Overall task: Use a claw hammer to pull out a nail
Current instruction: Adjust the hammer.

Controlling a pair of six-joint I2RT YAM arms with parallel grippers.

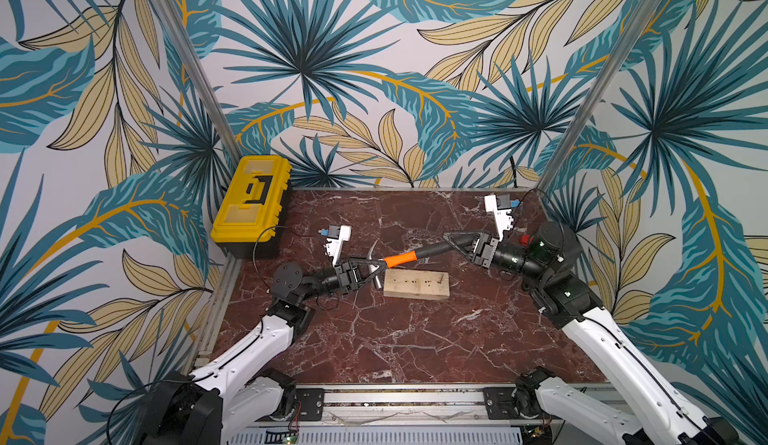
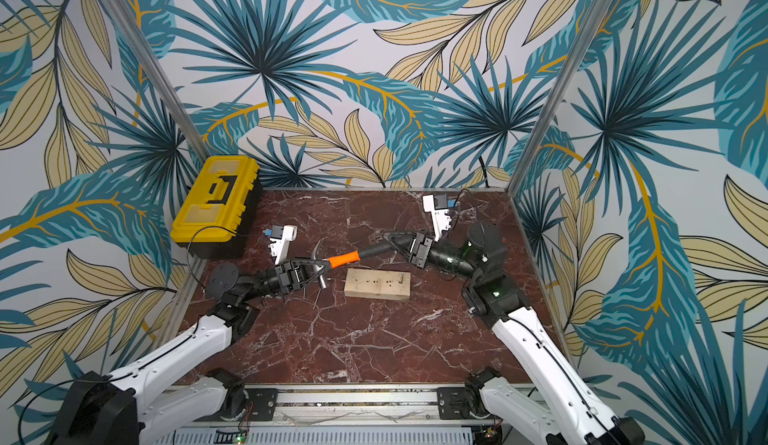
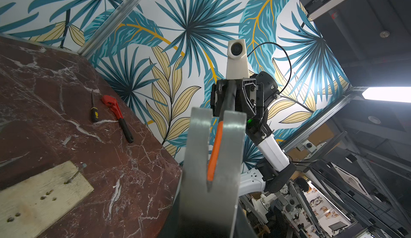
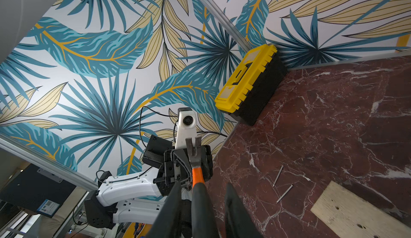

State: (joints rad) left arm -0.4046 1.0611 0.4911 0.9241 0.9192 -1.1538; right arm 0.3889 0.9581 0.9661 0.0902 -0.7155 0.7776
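Note:
The claw hammer hangs level above the table between both arms, behind the wood block. My left gripper is shut on its steel head, and the forked claw fills the left wrist view. My right gripper straddles the black handle. Its fingers stand a little off the rubber, so it is open. A bent nail sticks out of the block's right end.
A yellow toolbox sits at the back left corner. A red wrench and a small screwdriver lie near the right wall. Two loose nails lie on the marble table left of the block.

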